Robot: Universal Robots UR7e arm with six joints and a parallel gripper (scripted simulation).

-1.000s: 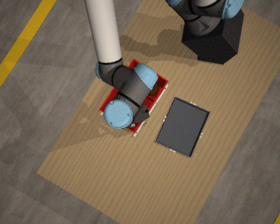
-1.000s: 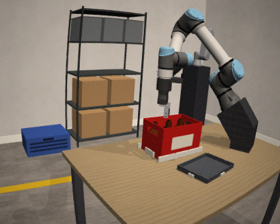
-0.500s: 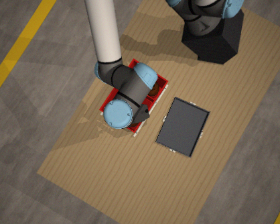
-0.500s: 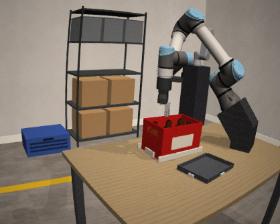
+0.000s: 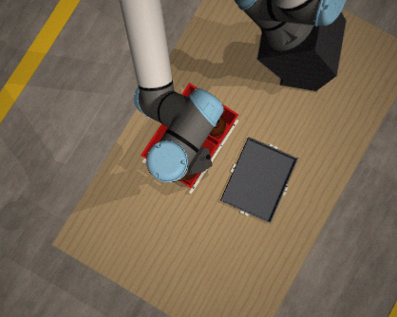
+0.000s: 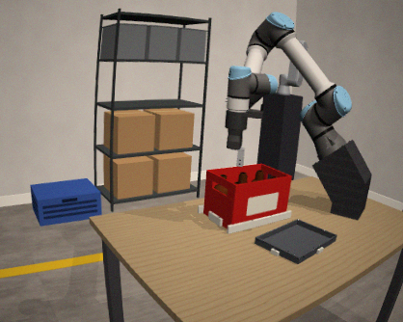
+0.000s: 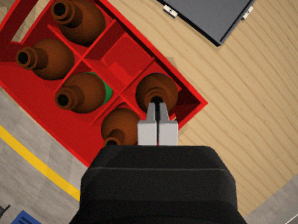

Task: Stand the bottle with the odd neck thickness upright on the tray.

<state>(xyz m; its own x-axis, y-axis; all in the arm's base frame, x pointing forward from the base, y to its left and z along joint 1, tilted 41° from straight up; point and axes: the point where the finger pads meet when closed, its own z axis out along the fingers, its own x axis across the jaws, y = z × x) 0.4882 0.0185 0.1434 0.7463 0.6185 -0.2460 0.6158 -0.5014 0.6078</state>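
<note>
My gripper [image 6: 240,165] [image 7: 156,113] is shut with nothing between its fingers, above the crate and clear of the bottle tops. The red crate [image 6: 283,193] [image 7: 195,102] stands on the table. Five brown bottles stand in it, seen in the wrist view: one end-corner bottle [image 7: 156,82] beyond the fingertips, one bottle [image 7: 119,125] partly hidden by the gripper, a bottle [image 7: 87,95] with a green patch beside it, and two bottles [image 7: 50,59] [image 7: 87,25] farther off. I cannot tell the odd neck. The dark grey tray [image 5: 258,180] [image 6: 296,240] holds nothing.
One crate compartment [image 7: 127,56] is empty, beside the end-corner bottle. White strips [image 6: 259,222] lie along the crate's base, and small white blocks [image 6: 275,252] sit at the tray's edges. The arm's black pedestal [image 5: 298,62] [image 6: 344,183] stands at the table's far end.
</note>
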